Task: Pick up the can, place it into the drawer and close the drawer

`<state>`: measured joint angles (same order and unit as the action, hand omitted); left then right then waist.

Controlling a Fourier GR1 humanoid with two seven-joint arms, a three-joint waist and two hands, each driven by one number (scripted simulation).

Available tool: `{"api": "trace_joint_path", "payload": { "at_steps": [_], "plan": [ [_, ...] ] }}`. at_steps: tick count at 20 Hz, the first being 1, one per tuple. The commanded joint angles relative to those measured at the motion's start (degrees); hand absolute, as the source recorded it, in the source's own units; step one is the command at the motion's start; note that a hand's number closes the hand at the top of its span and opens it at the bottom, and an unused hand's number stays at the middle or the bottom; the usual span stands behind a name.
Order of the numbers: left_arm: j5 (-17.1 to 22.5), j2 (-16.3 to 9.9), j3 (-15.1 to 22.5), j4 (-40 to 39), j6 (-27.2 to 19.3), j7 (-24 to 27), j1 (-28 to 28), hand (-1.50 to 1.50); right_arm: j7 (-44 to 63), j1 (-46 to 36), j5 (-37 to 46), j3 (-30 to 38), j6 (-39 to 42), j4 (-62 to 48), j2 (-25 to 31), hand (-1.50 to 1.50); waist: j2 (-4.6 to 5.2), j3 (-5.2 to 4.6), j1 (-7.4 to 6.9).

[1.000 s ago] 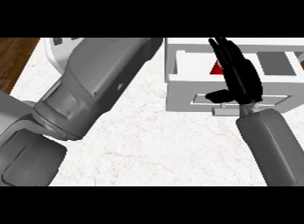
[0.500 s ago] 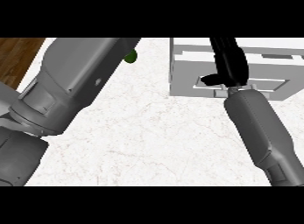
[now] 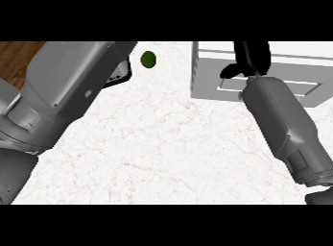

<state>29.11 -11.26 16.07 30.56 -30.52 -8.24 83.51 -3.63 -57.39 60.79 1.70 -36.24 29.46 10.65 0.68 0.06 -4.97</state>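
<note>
One drawer [image 3: 268, 86] sits far right, a white box with its long front facing near-left, apparently shut. The right hand [image 3: 248, 58] rests on top, fingers straight. The can and the left hand's fingers cannot be seen.

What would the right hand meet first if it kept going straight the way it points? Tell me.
Probably nothing new: the right hand already lies over the white drawer unit, fingers pointing beyond its top toward the picture's upper edge. Depth is unclear.

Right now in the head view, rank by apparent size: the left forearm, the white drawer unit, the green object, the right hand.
1. left forearm, though nearness to the camera inflates it
2. white drawer unit
3. right hand, partly cut off at the top
4. green object
</note>
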Motion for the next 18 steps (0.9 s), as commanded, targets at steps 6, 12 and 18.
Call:
{"api": "trace_joint_path", "payload": {
  "at_steps": [6, 12, 18],
  "plan": [
    [-0.2, -4.0, 0.3, 7.3, 2.6, -1.1, -7.0, -1.50, 0.7, -10.4, 0.4, 2.9, -2.4, -9.1, 0.7, -1.50, 0.62, -0.04, -1.90],
    [-0.2, -5.1, 1.1, 12.7, 2.9, -3.4, -10.2, -1.50, -5.7, -11.6, -5.6, 7.7, -0.5, -8.9, 1.5, -1.50, 0.33, 0.07, -2.23],
    [-0.1, -7.7, 0.9, 16.5, 3.7, -4.4, -13.5, -1.50, -10.2, -12.9, -8.0, 10.0, -0.6, -9.4, 0.4, -1.50, 0.36, 0.05, -1.78]
  ]
}}
